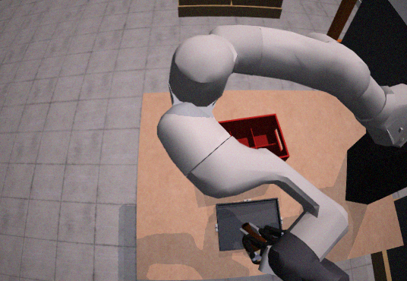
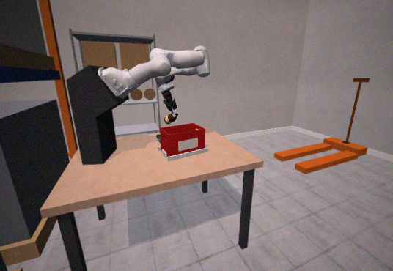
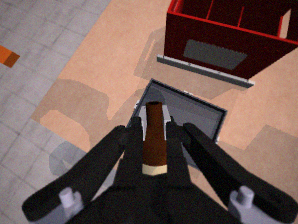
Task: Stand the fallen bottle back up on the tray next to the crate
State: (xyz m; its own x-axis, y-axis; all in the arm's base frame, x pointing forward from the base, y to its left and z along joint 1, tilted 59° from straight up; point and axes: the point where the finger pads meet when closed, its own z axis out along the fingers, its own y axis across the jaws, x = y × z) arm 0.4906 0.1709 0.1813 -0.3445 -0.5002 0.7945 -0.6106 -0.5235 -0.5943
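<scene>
My gripper (image 1: 261,238) (image 2: 171,111) (image 3: 154,113) is shut on a brown bottle (image 1: 251,231) (image 2: 169,118) (image 3: 154,142) with a pale band. It grips the body, and the neck points away from the wrist. The bottle is tilted and held in the air above the dark grey tray (image 1: 243,211) (image 3: 202,114), well clear of it. The tray lies on the table (image 2: 147,174) (image 3: 100,65) beside the red crate (image 1: 262,135) (image 2: 183,139) (image 3: 215,40). In the exterior view the crate hides most of the tray.
The crate has inner dividers and stands on a pale base (image 2: 187,154) (image 3: 200,70). The black robot pedestal (image 2: 92,116) stands on the table's left end. A metal shelf rack (image 2: 114,50) stands behind the table. An orange pallet jack (image 2: 319,152) lies on the floor.
</scene>
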